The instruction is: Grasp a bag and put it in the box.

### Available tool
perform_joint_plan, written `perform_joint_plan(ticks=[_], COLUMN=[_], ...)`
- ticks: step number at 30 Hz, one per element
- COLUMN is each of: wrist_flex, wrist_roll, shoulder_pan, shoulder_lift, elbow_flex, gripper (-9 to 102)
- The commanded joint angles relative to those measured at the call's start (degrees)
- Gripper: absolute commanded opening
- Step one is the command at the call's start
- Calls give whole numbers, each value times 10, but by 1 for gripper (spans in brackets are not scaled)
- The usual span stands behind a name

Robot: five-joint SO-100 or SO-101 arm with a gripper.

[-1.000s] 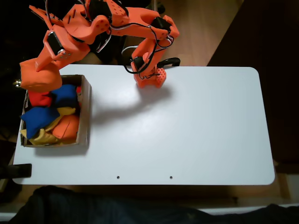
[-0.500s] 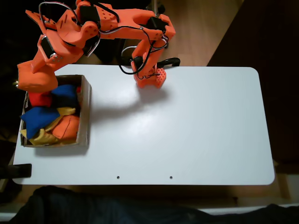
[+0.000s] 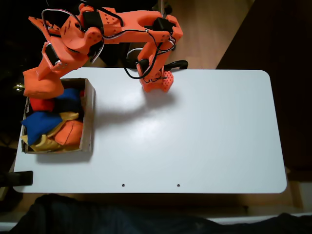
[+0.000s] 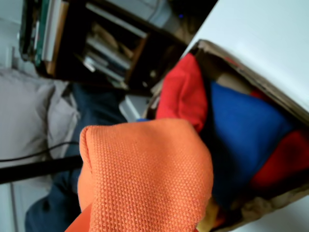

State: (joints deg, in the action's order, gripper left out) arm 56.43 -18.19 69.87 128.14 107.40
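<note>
The carry is nearly over; the gripper (image 3: pixel 43 78) pinches the orange bag (image 3: pixel 43 86), which hangs above the far end of the box (image 3: pixel 89 122), partly outside its wall. In my judgement, the next move should bring it further over the bags inside, then release.

My arm (image 3: pixel 131 24) stands on its base (image 3: pixel 157 84) at the far edge, a little left of centre in the fixed view. From there it rises, then folds and reaches out horizontally to the far left. The wrist (image 3: pixel 63 46) tips downward at the end of that reach. The gripper (image 3: pixel 41 78) points down and to the left, its fingers closed on the bag (image 3: pixel 43 85), which hangs beneath it at the far-left corner.
</note>
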Motion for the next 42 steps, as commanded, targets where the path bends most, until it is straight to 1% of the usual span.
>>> perform_joint_plan(ticks=[1,3,6,12,13,15,28,30,34,37,42], wrist_flex=[-28,-32,-35,-37,-38,-38,-38,-39,-39,-40,-43], wrist_roll=[-8,-11,-14,-21,-22,-22,-24,-24,-24,-23,-25], shoulder_pan=[2,2,-1,-8,-10,-11,-10,-10,-10,-7,-6], shoulder_lift=[13,14,19,33,33,34,27,26,26,25,28], elbow_flex=[-5,0,10,33,36,40,47,47,48,53,62], gripper=[7,8,12,15,17,25,36,41,43,50,55])
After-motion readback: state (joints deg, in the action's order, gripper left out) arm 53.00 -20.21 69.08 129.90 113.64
